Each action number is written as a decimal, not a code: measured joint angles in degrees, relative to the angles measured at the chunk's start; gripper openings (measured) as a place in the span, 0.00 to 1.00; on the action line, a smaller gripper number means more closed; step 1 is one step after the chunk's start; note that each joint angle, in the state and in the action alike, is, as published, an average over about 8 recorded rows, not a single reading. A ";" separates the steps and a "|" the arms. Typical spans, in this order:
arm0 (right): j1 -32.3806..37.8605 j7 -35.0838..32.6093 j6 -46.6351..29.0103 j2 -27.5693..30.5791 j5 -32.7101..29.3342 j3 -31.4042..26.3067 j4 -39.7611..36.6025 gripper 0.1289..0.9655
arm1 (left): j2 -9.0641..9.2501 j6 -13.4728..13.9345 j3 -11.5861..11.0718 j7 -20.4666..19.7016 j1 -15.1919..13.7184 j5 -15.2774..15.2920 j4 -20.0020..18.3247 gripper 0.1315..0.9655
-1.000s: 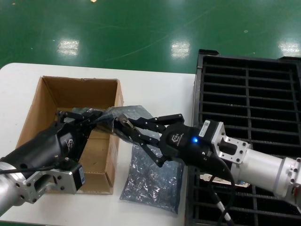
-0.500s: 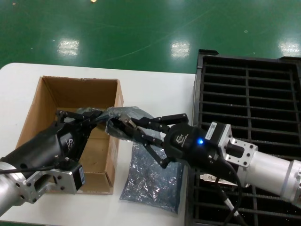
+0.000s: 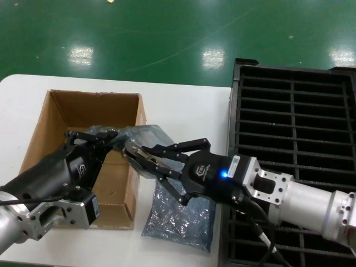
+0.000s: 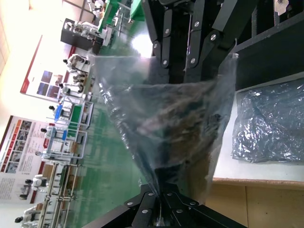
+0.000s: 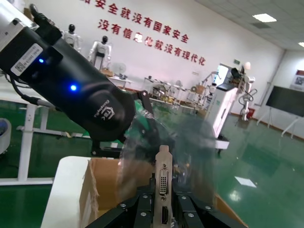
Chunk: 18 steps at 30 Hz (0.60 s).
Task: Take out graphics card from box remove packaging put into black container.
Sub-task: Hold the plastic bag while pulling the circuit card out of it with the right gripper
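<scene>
I see my left gripper [image 3: 114, 139] over the inside of the box [image 3: 61, 119]. Its fingers are pinched shut on one end of the bag [image 3: 142, 136], which hangs in the air between my two grippers. My right gripper [image 3: 136, 154] reaches in from the right, and its fingers are closed on the card [image 5: 163, 183] by its silver end plate. In the right wrist view the plate stands up between the fingers, with the bag wrapped loosely around it. The rest of the card is hidden inside the bag. A second bag [image 3: 181, 214] lies flat on the table [image 3: 183, 108], between the box and the black container [image 3: 295, 111].
</scene>
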 joint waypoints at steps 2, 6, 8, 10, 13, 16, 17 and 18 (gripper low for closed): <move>0.29 -0.29 0.05 -0.23 -0.26 -0.24 0.20 0.07 | 0.00 0.00 0.00 0.00 0.00 0.00 0.00 0.01; 0.87 -0.48 0.42 -0.60 -0.60 -0.37 0.51 0.07 | 0.00 0.00 0.00 0.00 0.00 0.00 -0.01 0.01; 1.07 -0.49 0.57 -0.66 -0.63 -0.31 0.65 0.07 | 0.00 0.00 0.00 0.00 0.00 0.00 -0.01 0.01; 1.16 -0.54 0.64 -0.59 -0.58 -0.19 0.79 0.07 | 0.00 0.00 0.01 0.00 0.00 0.00 -0.01 0.01; 1.12 -0.71 0.58 -0.33 -0.34 0.09 1.02 0.07 | 0.00 0.00 0.01 0.00 0.00 0.00 -0.01 0.01; 0.87 -0.93 0.48 0.12 0.12 0.56 1.37 0.07 | 0.00 0.00 0.01 0.00 0.00 0.00 -0.01 0.01; 0.74 -1.00 0.44 0.30 0.31 0.77 1.52 0.07 | 0.00 0.00 0.01 0.00 0.00 0.00 -0.01 0.01; 0.57 -1.06 0.41 0.51 0.54 1.00 1.71 0.07 | 0.00 0.00 0.01 0.00 0.00 0.00 -0.01 0.01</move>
